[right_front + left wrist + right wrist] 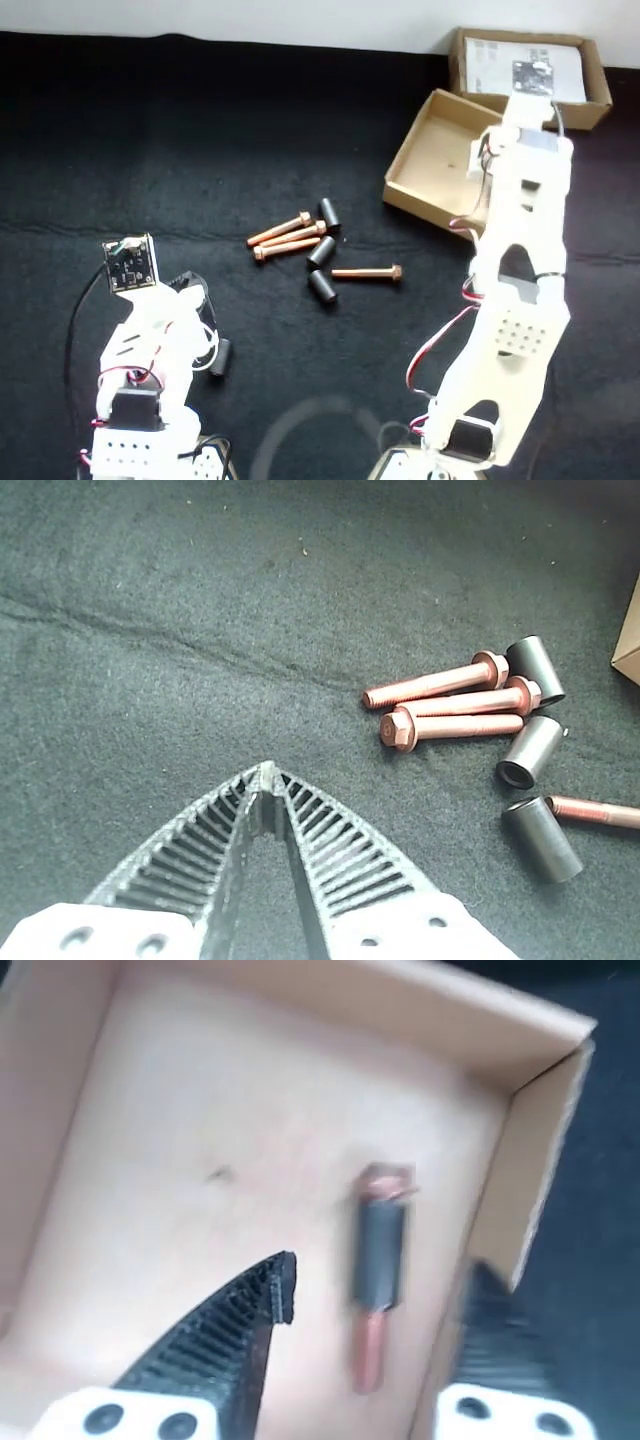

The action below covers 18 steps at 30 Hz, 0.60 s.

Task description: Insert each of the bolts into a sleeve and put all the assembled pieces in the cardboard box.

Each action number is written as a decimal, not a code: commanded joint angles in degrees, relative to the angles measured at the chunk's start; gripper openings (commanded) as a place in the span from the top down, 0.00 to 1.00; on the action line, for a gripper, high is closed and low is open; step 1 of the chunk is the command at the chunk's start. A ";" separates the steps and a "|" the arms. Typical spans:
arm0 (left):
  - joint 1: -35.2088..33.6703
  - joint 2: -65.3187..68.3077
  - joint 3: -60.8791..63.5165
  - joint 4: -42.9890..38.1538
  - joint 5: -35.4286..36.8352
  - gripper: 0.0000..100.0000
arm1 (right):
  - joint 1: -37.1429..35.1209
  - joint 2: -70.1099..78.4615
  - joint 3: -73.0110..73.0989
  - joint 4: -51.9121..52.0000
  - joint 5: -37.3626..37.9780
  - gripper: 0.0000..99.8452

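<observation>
Cardboard box [432,150]: we see it open on the black cloth [150,150], with the right arm [515,300] stretched out over it.
Right gripper [385,1288]: it hangs above the box floor, its fingers spread wide and gripping nothing.
Assembled piece [378,1258]: one bolt in its sleeve lies flat inside the box, close to a side wall; we see it blurred.
Three bolts [465,702]: they lie side by side on the cloth, outside the box, on the left arm's side.
Fourth bolt [365,271]: it lies alone, nearer the box than the three.
Three sleeves [529,751]: they lie loose among the bolts, outside the box.
Fourth sleeve [220,355]: it lies farthest from the box, just beside the left arm [150,370].
Left gripper [266,777]: its fingers are pressed together on nothing, over bare cloth, farther from the box than the bolts.
Second box [530,70]: it sits just behind the cardboard box and holds a printed sheet.
</observation>
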 commanded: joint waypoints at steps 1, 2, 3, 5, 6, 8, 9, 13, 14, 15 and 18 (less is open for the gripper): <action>-0.57 -0.40 1.01 0.00 -0.18 0.99 | -1.45 -8.13 -5.58 9.98 0.53 0.70; -0.57 -0.40 1.01 0.09 -0.18 0.99 | -2.15 -9.36 -6.37 13.32 0.53 0.70; -0.57 -0.40 1.01 0.09 -0.18 0.99 | -3.12 -10.68 -7.25 16.75 0.53 0.70; -0.57 -0.40 1.01 0.09 -0.18 0.99 | -5.58 -13.32 -8.84 23.96 0.53 0.70; -0.57 -0.40 1.01 0.09 -0.18 0.99 | -7.08 -14.64 -9.45 27.74 0.53 0.70; -0.57 -0.40 1.01 0.09 -0.18 0.99 | -10.42 -16.92 -10.33 34.51 0.53 0.70; -0.57 -0.40 1.01 0.09 -0.18 0.99 | -12.26 -17.98 -10.24 36.09 0.53 0.70; -0.57 -0.40 1.01 0.09 -0.18 0.99 | -17.45 -24.22 -5.41 35.91 0.53 0.70; -0.57 -0.40 1.01 0.09 -0.18 0.99 | -19.03 -25.80 -3.65 35.91 0.53 0.70; -0.57 -0.40 1.01 0.09 -0.18 0.99 | -20.44 -27.30 -1.80 35.91 0.53 0.70; -0.57 -0.40 1.01 0.09 -0.18 0.99 | -24.75 -31.43 4.70 35.91 0.62 0.70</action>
